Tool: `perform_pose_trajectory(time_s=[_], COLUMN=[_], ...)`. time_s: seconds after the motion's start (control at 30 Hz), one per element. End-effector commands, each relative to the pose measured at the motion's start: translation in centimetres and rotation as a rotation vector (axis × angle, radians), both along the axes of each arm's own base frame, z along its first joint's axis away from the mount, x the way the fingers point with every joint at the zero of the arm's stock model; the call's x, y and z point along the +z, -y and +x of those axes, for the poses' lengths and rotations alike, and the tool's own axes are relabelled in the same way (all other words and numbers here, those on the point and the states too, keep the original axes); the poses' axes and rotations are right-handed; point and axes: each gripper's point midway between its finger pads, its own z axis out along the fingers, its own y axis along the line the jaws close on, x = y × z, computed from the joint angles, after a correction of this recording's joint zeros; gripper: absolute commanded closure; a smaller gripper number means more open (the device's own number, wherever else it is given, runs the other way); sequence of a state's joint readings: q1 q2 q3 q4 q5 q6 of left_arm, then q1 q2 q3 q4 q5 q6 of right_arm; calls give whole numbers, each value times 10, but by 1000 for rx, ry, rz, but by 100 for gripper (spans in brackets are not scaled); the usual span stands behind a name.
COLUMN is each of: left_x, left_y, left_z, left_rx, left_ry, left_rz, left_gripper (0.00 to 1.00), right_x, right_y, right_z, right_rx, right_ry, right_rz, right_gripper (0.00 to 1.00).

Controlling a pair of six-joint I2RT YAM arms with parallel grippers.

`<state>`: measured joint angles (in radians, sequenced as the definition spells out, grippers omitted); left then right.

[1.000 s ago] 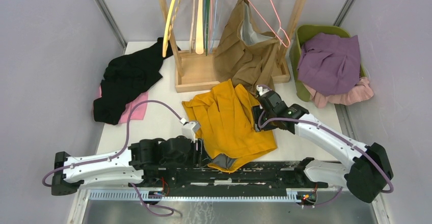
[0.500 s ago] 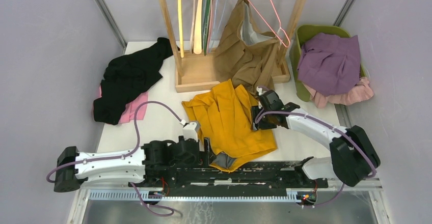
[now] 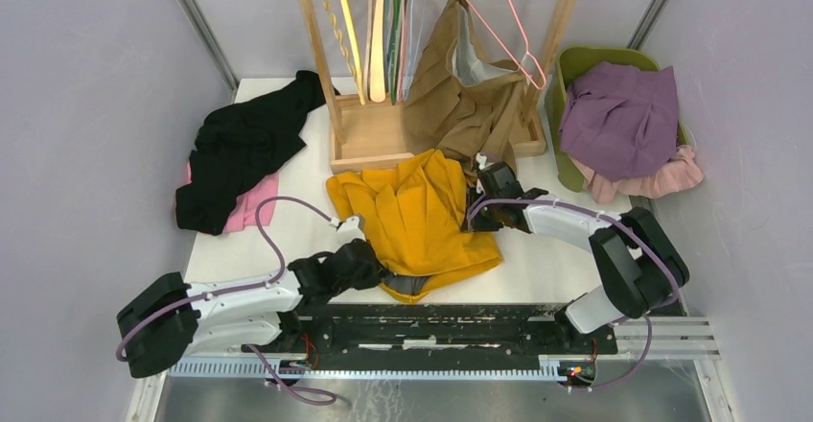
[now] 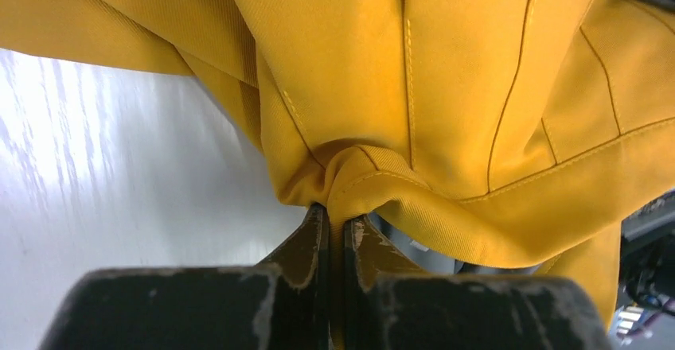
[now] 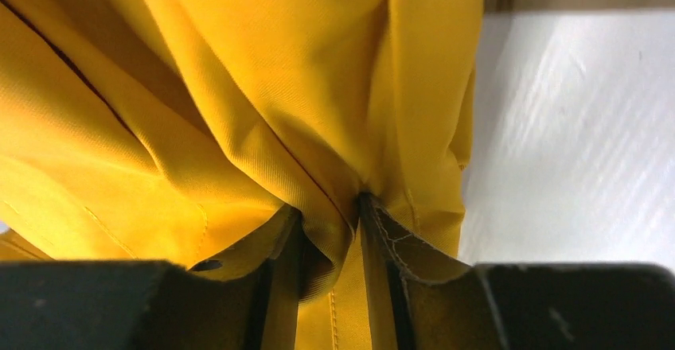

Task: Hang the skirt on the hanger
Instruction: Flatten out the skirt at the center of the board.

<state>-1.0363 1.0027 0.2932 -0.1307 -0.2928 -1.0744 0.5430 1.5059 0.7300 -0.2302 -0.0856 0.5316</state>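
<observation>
White table [image 3: 307, 177], wrist views alone reveal left hand [image 4: 336, 219] clenched, right hand [image 5: 329, 211] closing on yellow skirt [image 3: 422, 225] folds

Left arm [image 3: 240, 302]: white shell links, rounded black joint housings.
Right arm [image 3: 568, 222]: same make; white links, bulky black joints.
Cables [image 3: 257, 228]: purple, one running outside each arm.
Left fingers [image 4: 305, 246]: dark, flat, edges scuffed pale.
Right fingers [image 5: 382, 266]: dark, chipped and worn along the edges.
Base rail [image 3: 460, 324]: black, flecked with pale scratches; ribbed metal strip below.
Wiring [image 3: 575, 372]: small red and orange leads near the rail's right end.
</observation>
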Motion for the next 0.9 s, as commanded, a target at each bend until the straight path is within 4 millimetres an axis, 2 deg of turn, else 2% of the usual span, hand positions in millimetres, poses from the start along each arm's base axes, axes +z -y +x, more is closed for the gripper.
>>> perform_pose_trajectory(time_s=[0.0,0.17,0.27,0.4,0.47,0.53,0.63,0.8,0.87], left_x=[9,7,13,34,51,74,95,104,102], left_y=[2,-3,-4,-8,-10,-12,-18,-28,-28], left_z=[31,62,86,116,122,121,104,58,42], left_rx=[12,36,49,65,65,63,35,-31,-66], left_ry=[65,85,126,220,269,310,311,231,197], left_rz=[6,38,75,118,128,109,76,-15,-44], left_gripper=[97,97,97,97,97,97,97,97,93], right_x=[-28,-19,-3,25,42,57,76,100,101], right_y=[5,-1,-10,-19,-22,-20,-12,7,13], right_z=[10,44,70,97,103,102,88,54,42], right_rx=[-57,-101,-117,-117,-98,-87,-65,-34,-27], right_ry=[-44,2,51,123,163,195,219,234,220], right_rz=[-24,16,52,98,115,117,110,83,72], right_gripper=[65,69,70,71,71,71,71,83,84])
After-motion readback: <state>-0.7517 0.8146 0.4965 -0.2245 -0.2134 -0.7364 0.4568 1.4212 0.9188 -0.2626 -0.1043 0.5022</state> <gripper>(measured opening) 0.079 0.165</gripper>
